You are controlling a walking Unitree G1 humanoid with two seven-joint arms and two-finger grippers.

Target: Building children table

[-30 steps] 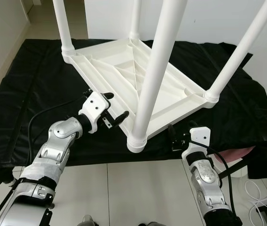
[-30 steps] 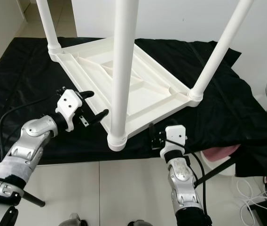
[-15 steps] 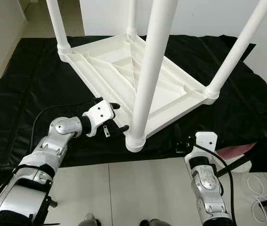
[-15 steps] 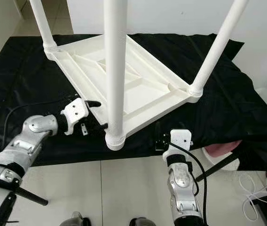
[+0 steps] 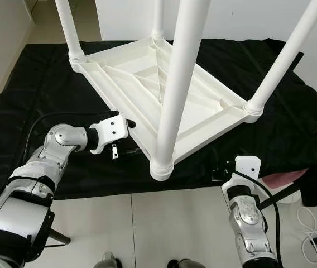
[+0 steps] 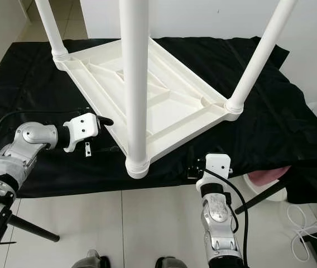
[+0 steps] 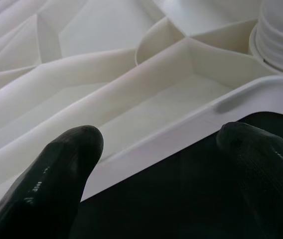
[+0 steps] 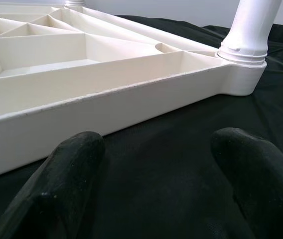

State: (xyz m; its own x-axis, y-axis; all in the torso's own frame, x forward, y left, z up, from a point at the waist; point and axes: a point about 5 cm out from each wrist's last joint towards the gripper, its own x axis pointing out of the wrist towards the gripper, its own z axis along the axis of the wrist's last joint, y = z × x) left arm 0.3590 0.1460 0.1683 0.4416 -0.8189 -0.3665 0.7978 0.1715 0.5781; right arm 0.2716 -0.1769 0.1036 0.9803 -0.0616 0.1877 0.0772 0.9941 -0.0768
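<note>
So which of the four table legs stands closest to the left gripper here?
The near-corner leg, the thick one running up the middle of the head view. The left gripper sits open at the tabletop rim just beside its socket; the other three legs stand at farther corners.

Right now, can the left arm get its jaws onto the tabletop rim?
Probably yes. The left gripper is open and already at the upturned tabletop's rim, one finger over the white edge, the other over the black cloth. Nothing lies between them.
</note>
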